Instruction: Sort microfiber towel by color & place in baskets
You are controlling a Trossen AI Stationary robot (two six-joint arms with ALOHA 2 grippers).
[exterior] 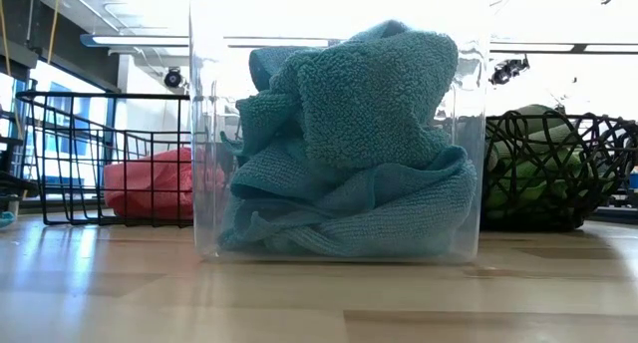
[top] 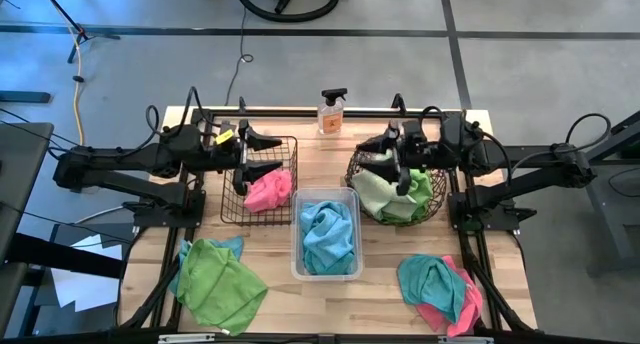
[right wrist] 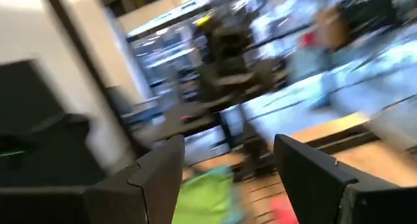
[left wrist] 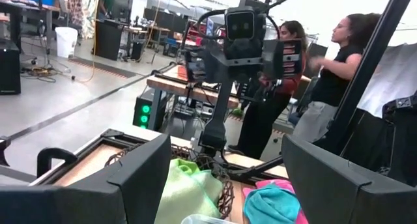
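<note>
Lime-green fuzzy microfiber towel (top: 222,284) lies spread on the light wooden counter (top: 380,304) at its left front corner, with a bit of teal cloth (top: 230,246) showing from under its back edge. Behind it, the left tool (top: 262,154) hovers over the black square wire basket (top: 232,198), its two fingers spread wide and holding nothing; a pink towel (top: 268,192) sits crumpled inside that basket, toward the side nearer the tub. At centre stands the clear rectangular plastic tub (top: 324,196), holding a bunched teal-blue towel (top: 329,235) that, seen from counter height, fills most of the tub (exterior: 204,134) and rises nearly to its top (exterior: 359,134). A clear spray bottle with a black trigger (top: 331,112) stands at the counter's back edge, behind the tub. To the right, the round dark-brown woven basket (top: 433,214) holds lime-green towels (top: 375,193); the right tool (top: 401,164) hangs above the basket's back half, fingers parted and empty. At the right front corner a teal towel (top: 430,283) lies over a pink towel (top: 468,310), both loose on the counter. In the left wrist view, two people (left wrist: 339,68) stand in the room beyond the counter.
</note>
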